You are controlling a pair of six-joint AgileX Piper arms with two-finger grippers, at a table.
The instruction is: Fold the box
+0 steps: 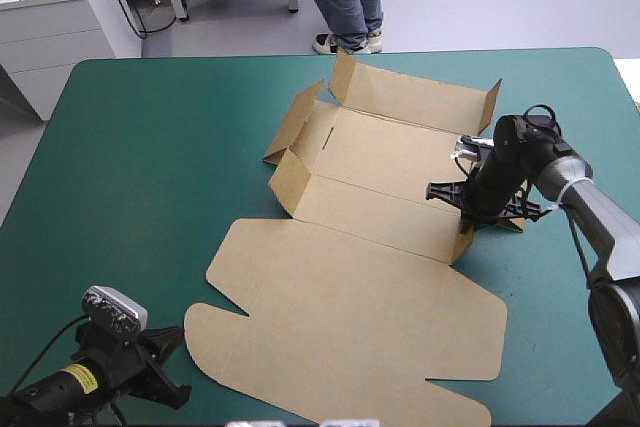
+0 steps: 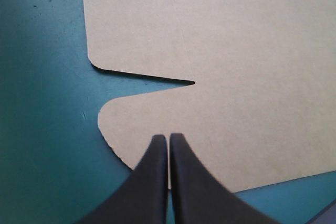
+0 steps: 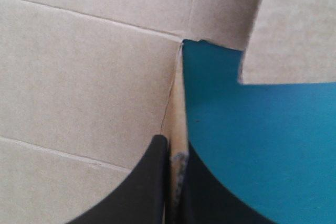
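The brown box [image 1: 380,207] lies in the middle of the table. Its far wall [image 1: 415,97] and left side flaps [image 1: 292,162] are raised, and the wide lid [image 1: 350,317] lies flat toward the front. At the box's right side my right gripper [image 1: 468,219] is shut on the thin upright side wall [image 3: 180,119], with the box floor [image 3: 89,77] beside it. My left gripper [image 1: 165,372] is shut at the front left, its tips [image 2: 168,139] over the rounded tab at the lid's corner [image 2: 136,119], holding nothing.
Bare teal-green cover [image 1: 150,167] stretches across the left half of the table. A narrower strip of cover [image 1: 560,277] shows to the right of the box. The box's far right flap [image 3: 294,24] stands ahead of the right gripper.
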